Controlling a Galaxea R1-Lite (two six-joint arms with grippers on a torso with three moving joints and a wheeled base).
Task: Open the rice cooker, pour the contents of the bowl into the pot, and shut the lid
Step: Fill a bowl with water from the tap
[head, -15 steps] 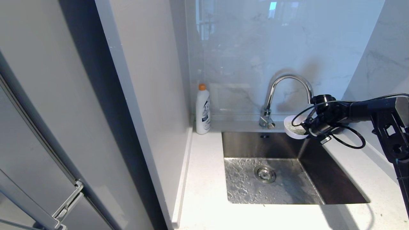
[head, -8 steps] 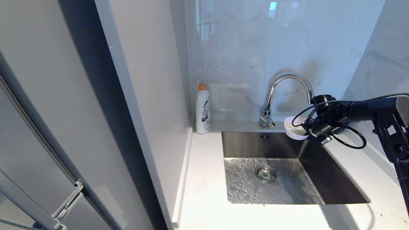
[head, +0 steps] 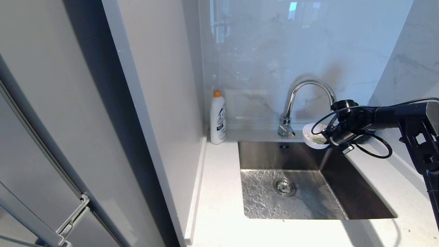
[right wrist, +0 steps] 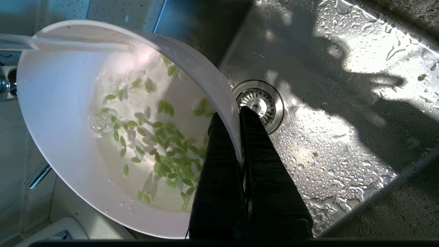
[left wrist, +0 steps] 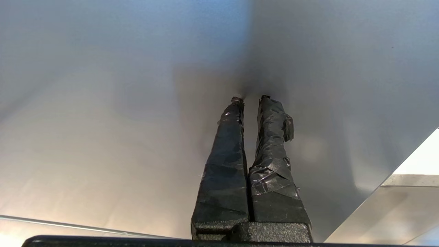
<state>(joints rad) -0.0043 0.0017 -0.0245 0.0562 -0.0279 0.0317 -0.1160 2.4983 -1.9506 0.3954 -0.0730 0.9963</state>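
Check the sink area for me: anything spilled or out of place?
A stray green grain or two in the wet sink. The odd part: the right gripper holds the bowl of green grains over the sink, under the faucet; no rice cooker in view.

Head view evenly bright, bluish daylight; window glare on glossy wall (head: 291,41); tap (head: 308,92) shadow on wall behind. Hard sun patches and my dark shadow across wet sink (right wrist: 343,103); bowl (right wrist: 68,137) rim overexposed. Left wrist view: blank panel, soft shadow behind my fingers (left wrist: 236,137).
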